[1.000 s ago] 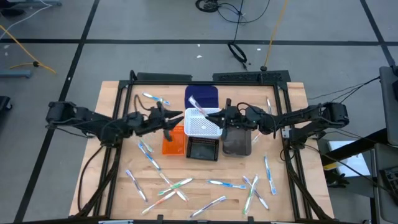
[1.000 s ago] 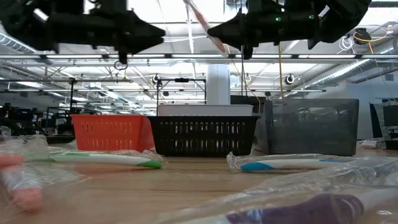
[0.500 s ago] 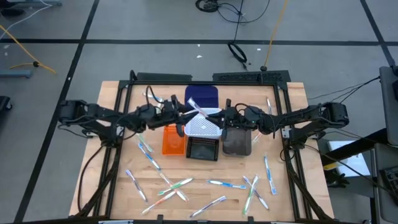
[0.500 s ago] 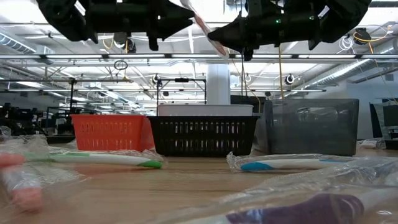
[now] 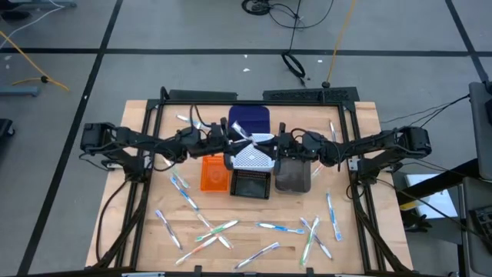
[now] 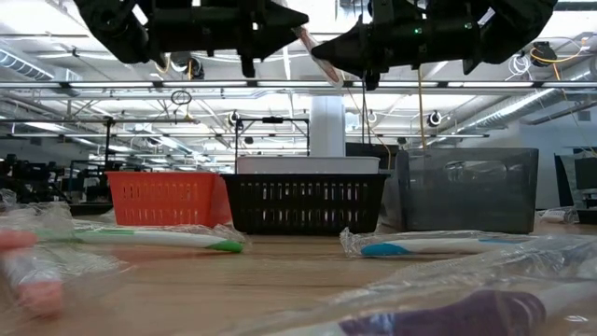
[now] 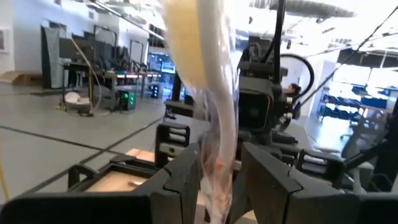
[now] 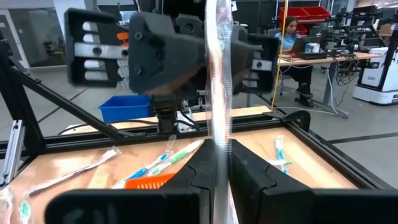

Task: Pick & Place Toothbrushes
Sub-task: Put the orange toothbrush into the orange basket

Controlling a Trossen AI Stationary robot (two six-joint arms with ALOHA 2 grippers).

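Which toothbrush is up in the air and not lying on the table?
The wrapped toothbrush held above the white bin, between the left gripper and the right gripper. All the others lie flat on the table.

No readable text, label or number anywhere.

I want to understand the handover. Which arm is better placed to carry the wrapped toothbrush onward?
Left, probably: the left gripper has its fingers around the wrapped toothbrush, above the white bin. The right gripper is shut on it too.
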